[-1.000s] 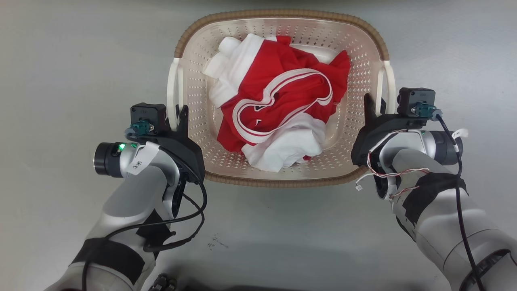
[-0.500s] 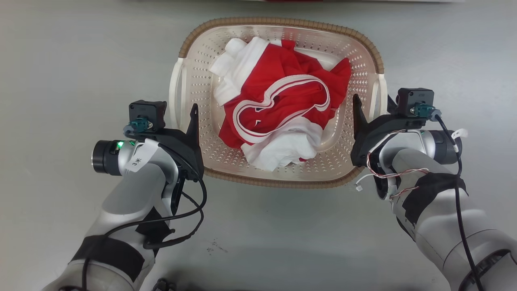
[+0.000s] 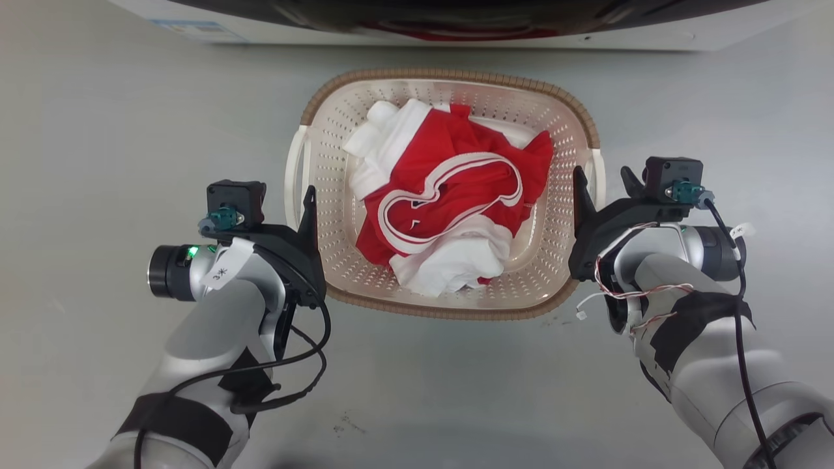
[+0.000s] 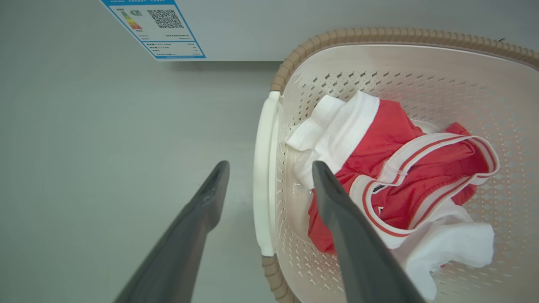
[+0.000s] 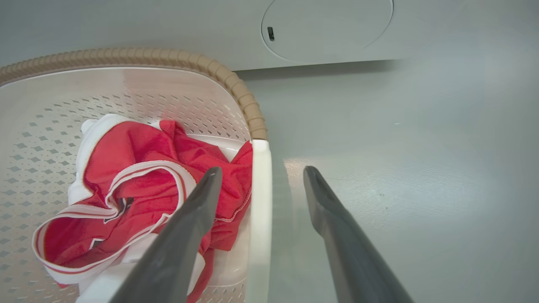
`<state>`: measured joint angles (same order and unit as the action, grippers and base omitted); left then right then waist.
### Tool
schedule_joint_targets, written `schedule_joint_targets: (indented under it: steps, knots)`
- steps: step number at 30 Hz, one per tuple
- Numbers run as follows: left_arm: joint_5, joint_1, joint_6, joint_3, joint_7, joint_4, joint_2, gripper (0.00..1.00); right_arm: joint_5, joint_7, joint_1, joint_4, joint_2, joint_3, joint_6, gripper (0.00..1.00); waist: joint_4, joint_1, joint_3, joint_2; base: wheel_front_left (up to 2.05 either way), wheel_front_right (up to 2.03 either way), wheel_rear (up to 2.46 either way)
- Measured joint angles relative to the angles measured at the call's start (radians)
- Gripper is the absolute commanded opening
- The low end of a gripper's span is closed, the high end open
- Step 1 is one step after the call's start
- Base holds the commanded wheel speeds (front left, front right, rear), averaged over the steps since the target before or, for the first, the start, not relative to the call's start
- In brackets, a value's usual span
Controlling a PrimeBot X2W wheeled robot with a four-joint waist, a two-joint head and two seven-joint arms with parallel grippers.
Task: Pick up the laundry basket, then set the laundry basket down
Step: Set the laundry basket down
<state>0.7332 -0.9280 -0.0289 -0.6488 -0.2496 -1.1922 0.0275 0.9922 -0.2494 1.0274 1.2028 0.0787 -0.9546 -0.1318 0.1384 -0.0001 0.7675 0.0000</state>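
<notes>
Crosswise, laundry basket (image 3: 449, 74), mouth upward

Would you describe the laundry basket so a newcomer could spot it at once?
On the grey floor, in front of the white washing machine, stands the laundry basket. It alone is cream and perforated, with a brown rim, white side handles and red-and-white clothes inside.

Right gripper (image 5: 262, 170): 2 dark fingers (image 5: 185, 235) spread apart, straddling the white handle (image 5: 259, 219) of the laundry basket (image 5: 126, 92) with a gap on each side. 1 finger lies inside the basket above a red garment (image 5: 139, 155); the other lies outside, over the grey floor (image 5: 421, 189). A white cloth (image 5: 97, 126) sits beside the red one. The brown rim (image 5: 236, 90) ends at the handle's top. Beyond stands a white appliance panel (image 5: 168, 25) bearing a round outline (image 5: 328, 29).
</notes>
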Motion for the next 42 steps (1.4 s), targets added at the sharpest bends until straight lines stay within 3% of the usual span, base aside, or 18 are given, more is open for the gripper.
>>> schedule_joint_targets:
  steps: [9,28,42]
  knots:
    - [-0.006,0.060,0.004,0.001,0.000,-0.007,0.002,1.00,0.000,0.000,-0.061,0.001,0.000,0.028,0.006,1.00,-0.001,0.0000,-0.099,0.0000,0.00,0.00,0.00]
    - [-0.012,0.235,0.011,0.050,0.000,0.050,0.032,1.00,-0.009,0.000,-0.228,-0.063,-0.007,0.087,0.053,1.00,-0.011,-0.0001,-0.371,-0.0001,0.00,0.00,0.00]
    - [-0.054,0.449,-0.008,0.084,0.000,0.151,0.068,1.00,-0.056,0.000,-0.428,-0.168,-0.013,0.149,0.053,1.00,-0.018,-0.0001,-0.581,-0.0001,0.00,0.00,0.00]
